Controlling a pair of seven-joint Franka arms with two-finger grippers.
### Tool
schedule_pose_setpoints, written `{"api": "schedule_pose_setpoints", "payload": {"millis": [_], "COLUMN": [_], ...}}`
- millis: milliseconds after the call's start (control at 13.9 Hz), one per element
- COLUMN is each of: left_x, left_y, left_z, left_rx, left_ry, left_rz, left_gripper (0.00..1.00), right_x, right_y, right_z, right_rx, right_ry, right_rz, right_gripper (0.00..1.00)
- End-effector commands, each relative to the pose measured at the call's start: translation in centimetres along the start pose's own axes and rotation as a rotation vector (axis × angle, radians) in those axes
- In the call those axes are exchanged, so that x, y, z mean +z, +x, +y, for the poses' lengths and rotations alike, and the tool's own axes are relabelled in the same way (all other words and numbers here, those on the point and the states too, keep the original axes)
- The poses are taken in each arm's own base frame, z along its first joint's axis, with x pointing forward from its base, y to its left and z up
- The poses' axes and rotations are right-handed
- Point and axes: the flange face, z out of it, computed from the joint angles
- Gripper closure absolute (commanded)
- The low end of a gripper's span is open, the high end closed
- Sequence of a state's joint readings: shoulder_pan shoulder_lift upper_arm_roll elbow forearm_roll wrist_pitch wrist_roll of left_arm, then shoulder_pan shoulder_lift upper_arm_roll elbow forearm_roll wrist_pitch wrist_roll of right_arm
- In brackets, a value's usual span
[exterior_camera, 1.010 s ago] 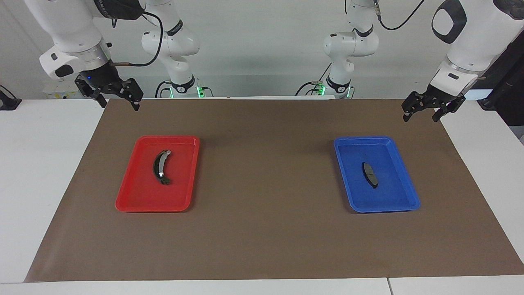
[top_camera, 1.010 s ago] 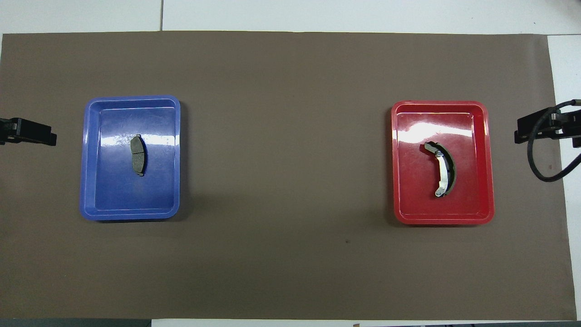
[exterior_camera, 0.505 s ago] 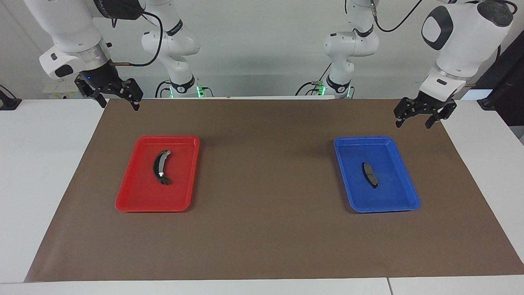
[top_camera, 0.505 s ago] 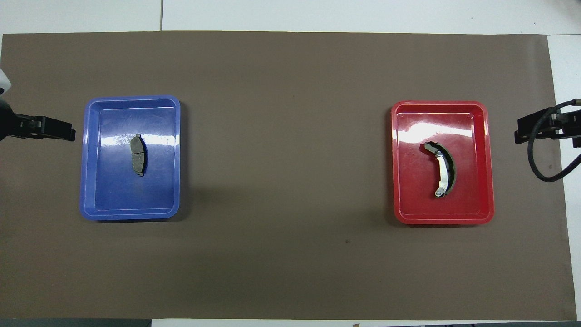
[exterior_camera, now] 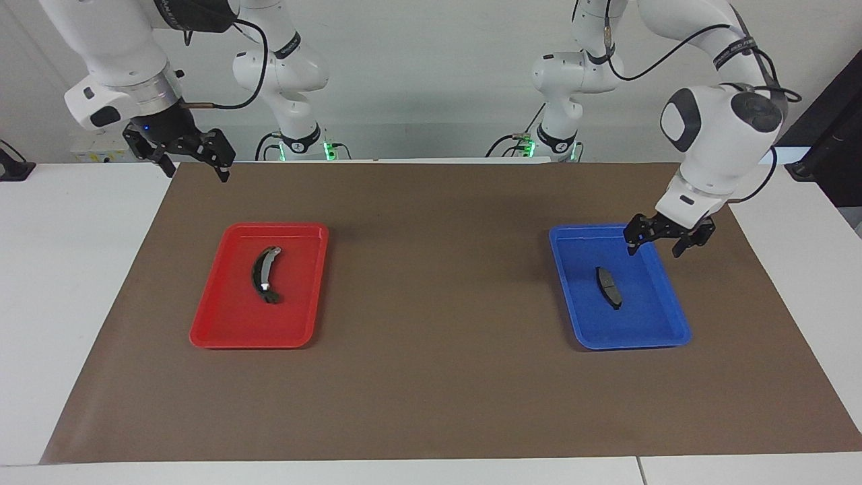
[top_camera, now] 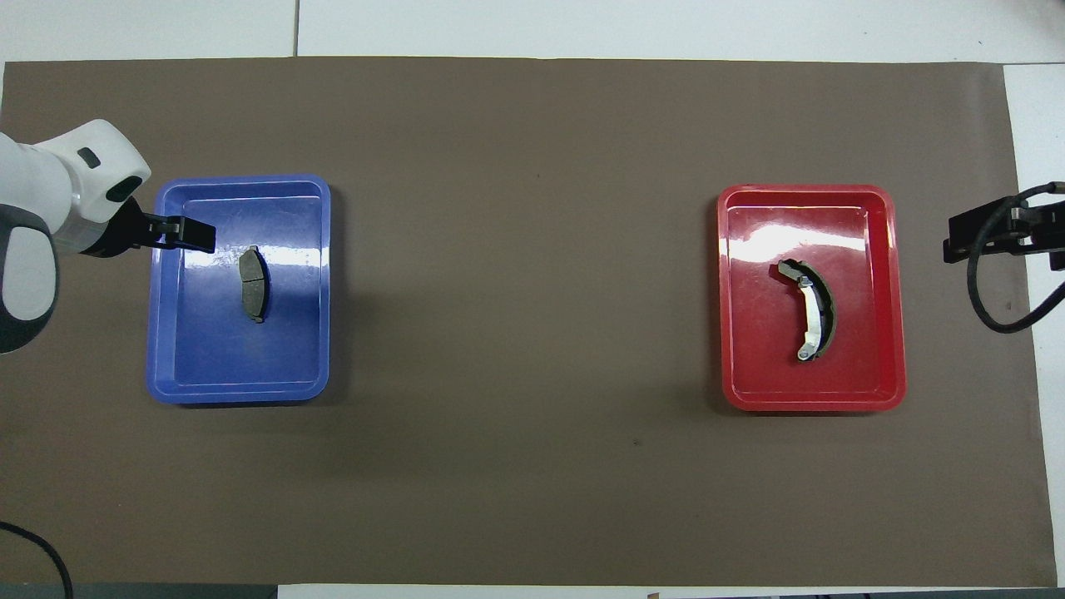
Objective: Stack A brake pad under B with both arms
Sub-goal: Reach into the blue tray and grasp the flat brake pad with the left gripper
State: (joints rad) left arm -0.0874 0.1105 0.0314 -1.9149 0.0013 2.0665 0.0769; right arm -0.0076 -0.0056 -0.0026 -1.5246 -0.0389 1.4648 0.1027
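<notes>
The A brake pad, short, flat and dark grey, lies in the middle of a blue tray. My left gripper hangs open over that tray's edge toward the left arm's end, above the pad and clear of it. B, the long arched shoe with a light grey strip, lies in a red tray. My right gripper waits open in the air over the mat's edge at the right arm's end, holding nothing.
A brown mat covers most of the white table. The two trays sit well apart on it, with bare mat between them. A black cable loops beside the right gripper.
The left arm has swung in from off the mat and lowered, bringing its open gripper over the blue tray's edge. The right arm, the trays and both parts have not moved.
</notes>
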Motion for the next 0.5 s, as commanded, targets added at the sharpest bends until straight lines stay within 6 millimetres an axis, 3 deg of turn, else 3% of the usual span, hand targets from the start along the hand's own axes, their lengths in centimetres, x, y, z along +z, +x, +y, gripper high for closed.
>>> {"api": "schedule_pose_setpoints", "payload": {"millis": [0, 144, 433], "left_x": [4.6, 7.3, 10.0], "left_y": [-1.1, -2.4, -2.5], "left_z": [1.0, 1.4, 1.6], "left_rx": [-0.03, -0.025, -0.026], "left_ry": [0.005, 0.004, 0.006], "left_rz": [0.012, 0.016, 0.026], "left_gripper": [0.01, 0.01, 0.02], "right_x": [-0.4, -0.4, -0.3], "right_y": [-0.2, -0.2, -0.2], "right_z": [0.5, 0.5, 0.5], "right_rx": [-0.015, -0.015, -0.017], "right_ry": [0.006, 0.006, 0.005], "right_rz": [-0.002, -0.002, -0.005], "right_gripper": [0.0, 0.0, 0.0]}}
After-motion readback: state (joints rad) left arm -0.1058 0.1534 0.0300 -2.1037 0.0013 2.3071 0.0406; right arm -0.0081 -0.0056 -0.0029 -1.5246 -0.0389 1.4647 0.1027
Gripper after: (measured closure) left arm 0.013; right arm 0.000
